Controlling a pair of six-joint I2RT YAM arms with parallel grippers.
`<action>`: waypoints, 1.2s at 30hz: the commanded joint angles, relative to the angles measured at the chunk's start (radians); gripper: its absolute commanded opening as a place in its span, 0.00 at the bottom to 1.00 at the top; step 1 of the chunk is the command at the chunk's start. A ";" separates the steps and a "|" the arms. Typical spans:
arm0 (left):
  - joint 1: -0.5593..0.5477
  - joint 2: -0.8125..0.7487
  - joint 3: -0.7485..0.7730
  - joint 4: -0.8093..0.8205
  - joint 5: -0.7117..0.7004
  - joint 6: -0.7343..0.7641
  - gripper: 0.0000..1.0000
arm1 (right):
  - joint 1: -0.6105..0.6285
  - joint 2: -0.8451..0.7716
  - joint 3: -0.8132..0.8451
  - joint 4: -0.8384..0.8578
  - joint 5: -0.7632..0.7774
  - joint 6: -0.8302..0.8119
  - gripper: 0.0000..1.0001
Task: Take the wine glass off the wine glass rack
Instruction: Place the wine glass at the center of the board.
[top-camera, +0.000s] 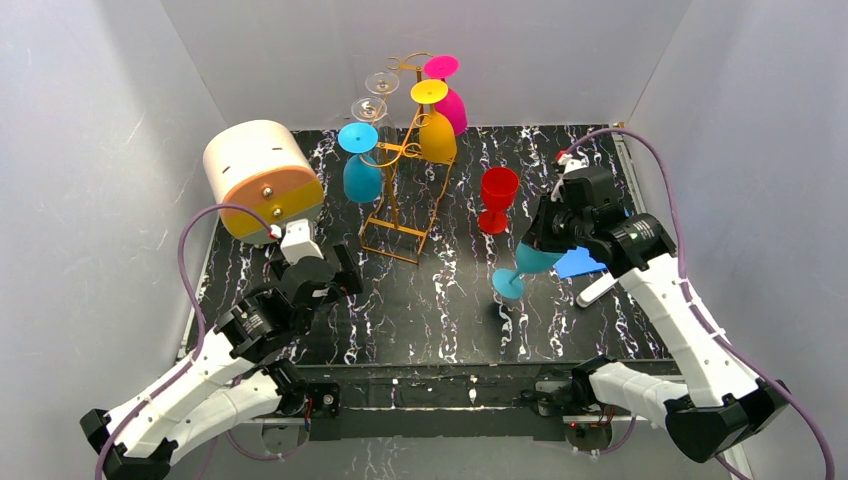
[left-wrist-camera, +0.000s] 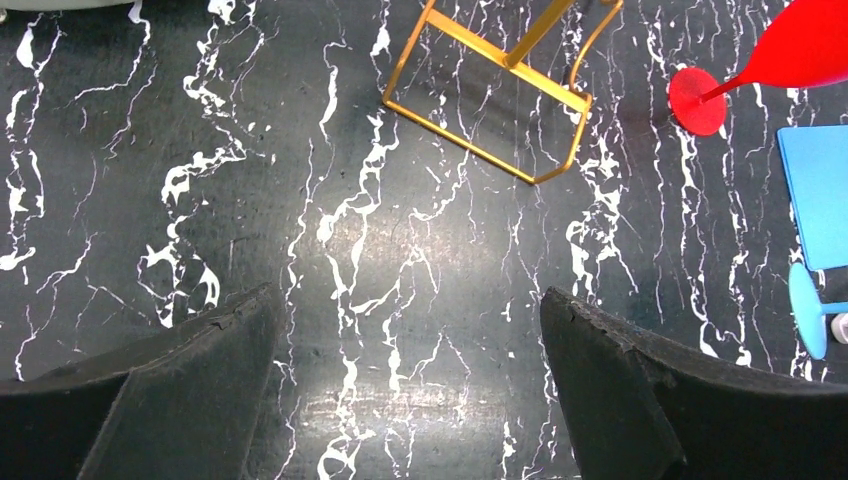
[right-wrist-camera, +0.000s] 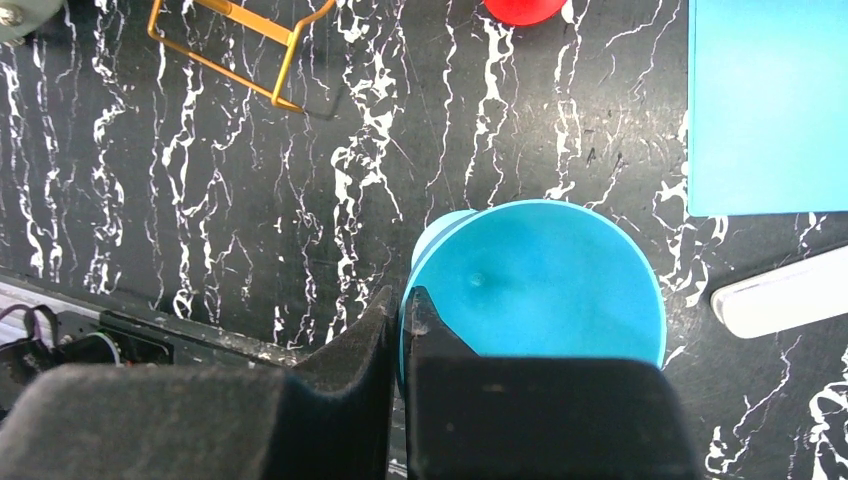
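Observation:
The golden wire wine glass rack (top-camera: 400, 185) stands at the back middle. Blue (top-camera: 361, 172), orange (top-camera: 436, 130), magenta (top-camera: 452, 103) and clear (top-camera: 372, 100) glasses hang from it upside down. My right gripper (top-camera: 545, 243) (right-wrist-camera: 402, 305) is shut on the rim of a cyan wine glass (top-camera: 533, 262) (right-wrist-camera: 540, 285). That glass is tilted right of the rack, with its foot (top-camera: 507, 283) pointing down-left well above the table. A red wine glass (top-camera: 497, 198) stands upright on the table behind it. My left gripper (top-camera: 335, 275) (left-wrist-camera: 405, 300) hangs open over bare table in front of the rack's base (left-wrist-camera: 490, 110).
A cream-and-orange cylindrical box (top-camera: 262, 180) lies at the back left, next to the left arm. A flat blue sheet (top-camera: 582, 264) (right-wrist-camera: 765, 100) and a white bar (top-camera: 596, 290) (right-wrist-camera: 780, 295) lie under the right wrist. White walls close in the table.

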 joint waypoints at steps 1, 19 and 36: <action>0.005 -0.002 0.052 -0.083 -0.046 -0.053 0.98 | 0.002 0.025 0.025 0.068 0.009 -0.065 0.01; 0.005 0.037 0.098 -0.101 0.045 0.008 0.98 | 0.001 0.139 -0.023 0.365 0.371 -0.217 0.01; 0.005 0.001 0.104 -0.132 0.047 0.025 0.98 | -0.117 0.431 0.051 0.597 0.265 -0.230 0.01</action>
